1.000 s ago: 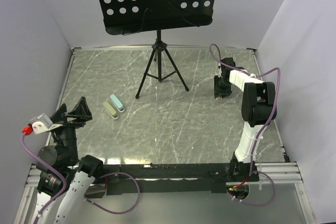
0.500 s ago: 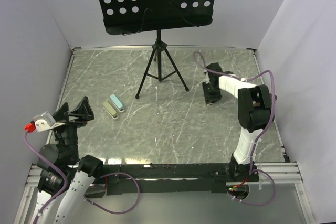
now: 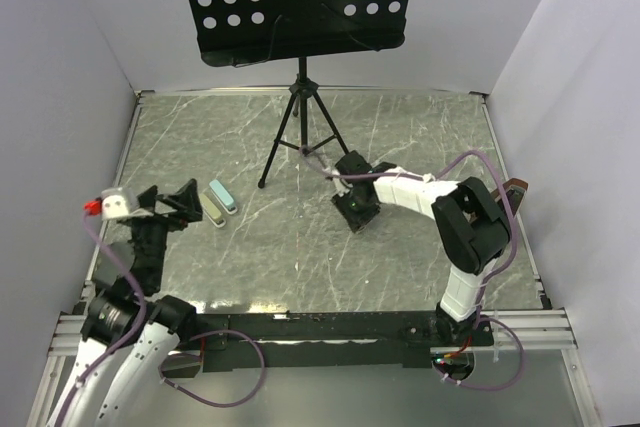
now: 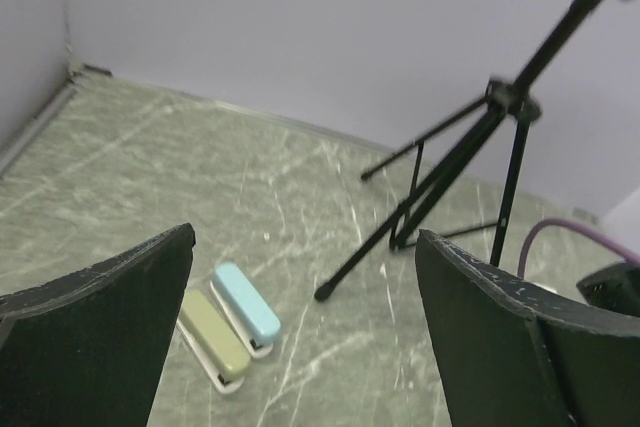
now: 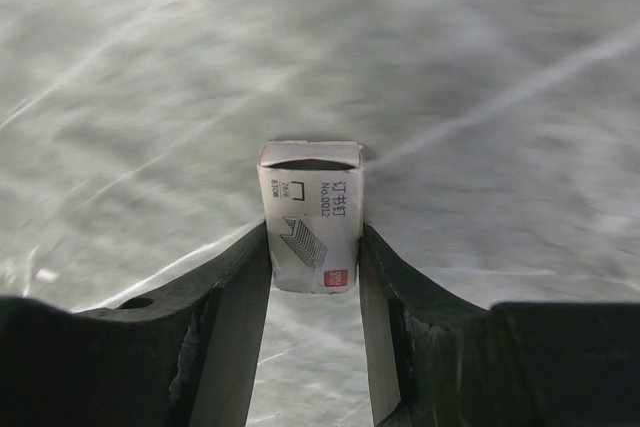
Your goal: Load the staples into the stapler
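Sitting between right pincer [image 5: 313, 235] jaws: staples box [image 5: 311, 215]

Marble-look counter [image 3: 300, 247], grey-green with white veining, smooth, soft sheen. Staple box [image 5: 310, 212] of matt white cardboard, printed in black and red. Pale blue stapler [image 4: 245, 304] and olive stapler [image 4: 212, 337], smooth satin plastic. Left gripper fingers [image 4: 100, 327] matt black, edges scuffed pale. Music stand [image 3: 300, 39] of perforated black sheet metal, dull finish.

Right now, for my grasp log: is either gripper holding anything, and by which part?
The right gripper holds the staple box, pinched by its two long side faces. The left gripper is open, holding nothing.
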Robot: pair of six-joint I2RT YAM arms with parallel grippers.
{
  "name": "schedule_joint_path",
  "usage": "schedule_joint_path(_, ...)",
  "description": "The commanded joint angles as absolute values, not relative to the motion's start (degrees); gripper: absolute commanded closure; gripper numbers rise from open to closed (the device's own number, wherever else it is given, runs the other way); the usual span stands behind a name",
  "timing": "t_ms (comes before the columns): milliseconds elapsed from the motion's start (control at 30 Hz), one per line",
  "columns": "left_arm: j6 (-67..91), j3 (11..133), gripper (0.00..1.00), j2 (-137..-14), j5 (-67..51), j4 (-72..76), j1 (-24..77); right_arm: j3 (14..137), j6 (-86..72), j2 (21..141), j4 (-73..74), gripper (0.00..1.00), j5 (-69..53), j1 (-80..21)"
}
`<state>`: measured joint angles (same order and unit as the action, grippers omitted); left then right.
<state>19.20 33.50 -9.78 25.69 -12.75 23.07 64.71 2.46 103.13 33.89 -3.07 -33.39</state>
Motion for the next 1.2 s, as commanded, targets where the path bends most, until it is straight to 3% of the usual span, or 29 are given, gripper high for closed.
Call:
schedule_joint_path(0, 19.86, 36.3, 0.03, -16.59, 18.04, -13.36, 23.2, 62.84, 8.07, 100.46, 34.72, 0.53, -9.67, -39.8)
schedule_joint_path(133, 21.35, 38.23, 0.03, -22.75, 12.15, -16.16, 23.2, 61.96, 10.72, 100.9, 34.19, 0.51, -10.72, -43.41)
schedule_joint_path(467, 26.89, 38.14, 0.03, -29.79, 2.03, -16.78, 23.2, 59.6, 8.71, 92.84, 32.35, 0.32, -9.5, -44.91)
schedule_joint_path(733, 31.28, 38.15, 0.03, -36.47, -3.25, -14.77, 23.29, 52.04, -8.42, 83.15, 24.71, 0.31, -9.49, -40.96)
schedule_joint_path(1167, 32.35, 36.91, 0.03, -36.83, -0.26, -14.59, 23.29, 48.34, -19.86, 90.61, 15.65, 0.31, -12.57, -41.57)
